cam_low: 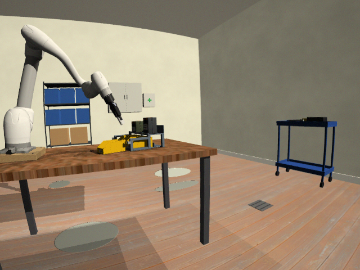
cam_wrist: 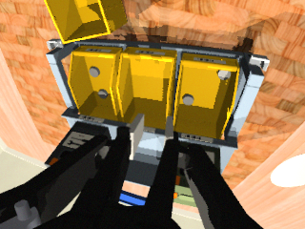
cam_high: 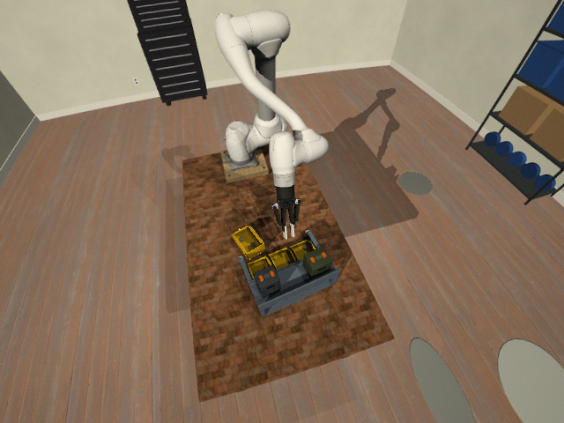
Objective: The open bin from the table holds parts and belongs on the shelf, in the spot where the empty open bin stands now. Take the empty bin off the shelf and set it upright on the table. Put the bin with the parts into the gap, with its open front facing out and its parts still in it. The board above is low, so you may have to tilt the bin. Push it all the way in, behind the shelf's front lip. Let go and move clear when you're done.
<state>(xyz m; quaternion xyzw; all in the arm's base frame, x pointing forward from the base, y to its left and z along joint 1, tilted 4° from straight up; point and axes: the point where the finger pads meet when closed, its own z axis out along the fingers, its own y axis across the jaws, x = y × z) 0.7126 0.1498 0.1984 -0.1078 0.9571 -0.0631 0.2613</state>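
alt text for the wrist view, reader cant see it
Three yellow open bins stand side by side in a grey shelf, the middle one empty, the outer two holding round grey parts; the gripper's narrowly spaced fingers show below, another yellow bin above.

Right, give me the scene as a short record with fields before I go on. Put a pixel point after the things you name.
gripper (cam_high: 288, 233) (cam_low: 121, 122) (cam_wrist: 154, 124): fingers nearly together, nothing between them
empty bin (cam_high: 280, 257) (cam_wrist: 147, 82): middle of three, on the shelf (cam_high: 298, 293) (cam_low: 162, 140) (cam_wrist: 249, 94)
bin with parts (cam_high: 248, 241) (cam_low: 112, 146) (cam_wrist: 78, 21): on the table, outside the shelf
cases on top board: dark (cam_high: 267, 281) (cam_low: 149, 125), green (cam_high: 317, 263) (cam_low: 137, 126)
swap: not done
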